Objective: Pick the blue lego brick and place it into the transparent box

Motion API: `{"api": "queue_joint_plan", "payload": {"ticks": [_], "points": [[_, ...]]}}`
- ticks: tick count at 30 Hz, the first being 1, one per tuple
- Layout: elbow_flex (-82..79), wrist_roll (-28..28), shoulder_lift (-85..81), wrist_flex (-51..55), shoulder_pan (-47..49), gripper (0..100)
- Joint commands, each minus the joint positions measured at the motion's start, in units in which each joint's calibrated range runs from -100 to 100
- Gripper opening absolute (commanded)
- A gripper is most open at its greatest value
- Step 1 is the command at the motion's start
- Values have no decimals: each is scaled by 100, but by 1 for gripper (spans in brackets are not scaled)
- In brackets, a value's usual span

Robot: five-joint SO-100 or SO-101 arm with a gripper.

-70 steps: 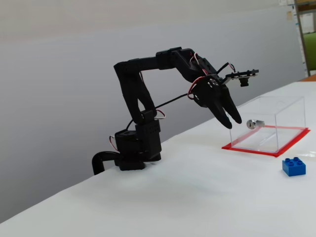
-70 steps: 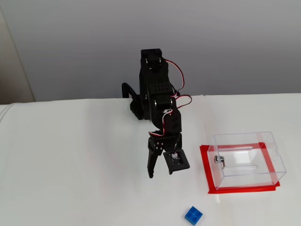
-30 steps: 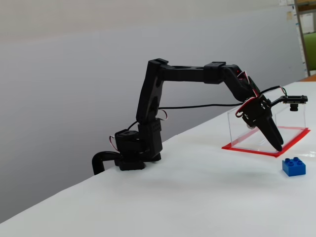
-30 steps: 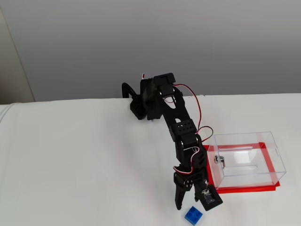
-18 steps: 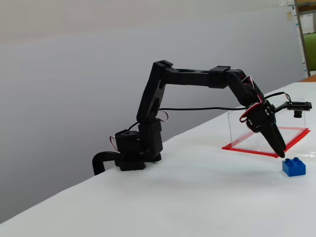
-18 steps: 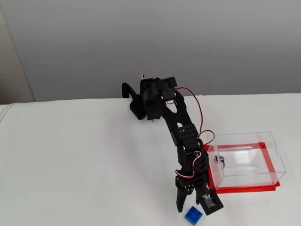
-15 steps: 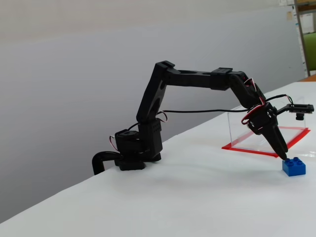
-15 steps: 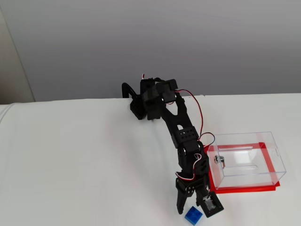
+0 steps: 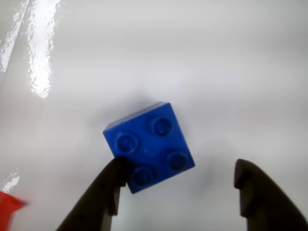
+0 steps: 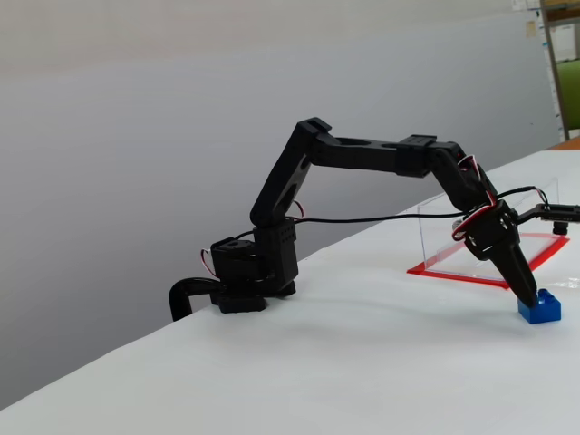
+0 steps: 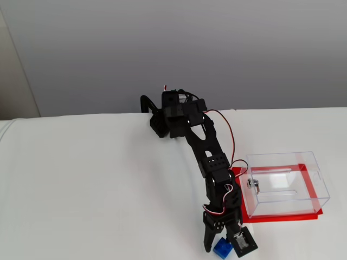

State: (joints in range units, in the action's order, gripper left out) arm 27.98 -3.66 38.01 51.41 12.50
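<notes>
The blue lego brick [image 9: 149, 144] lies studs up on the white table, small in both fixed views [image 10: 541, 309] [image 11: 221, 247]. My gripper [image 9: 180, 168] is open and lowered over it, with the left finger [image 9: 108, 192] at the brick's near corner and the right finger [image 9: 255, 197] well clear of it. In both fixed views the gripper [image 10: 530, 297] [image 11: 221, 252] reaches down to the brick with the arm stretched out. The transparent box [image 10: 485, 231] [image 11: 284, 187] stands on its red base just beyond the brick.
A small silver lock is fitted in the box's wall. A corner of the red base [image 9: 7, 207] shows at the wrist view's lower left. The arm's base [image 10: 245, 281] is clamped at the table's far edge.
The arm has stretched out and lowered from beside the box down to the brick. The open fingers now straddle the brick, which has not moved.
</notes>
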Motion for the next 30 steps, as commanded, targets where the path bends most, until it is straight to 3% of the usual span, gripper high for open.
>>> {"api": "queue_joint_plan", "payload": {"ticks": [1,30], "points": [[511,64,-72,-41,11,25],[1036,69,649,-15,114,24]]}}
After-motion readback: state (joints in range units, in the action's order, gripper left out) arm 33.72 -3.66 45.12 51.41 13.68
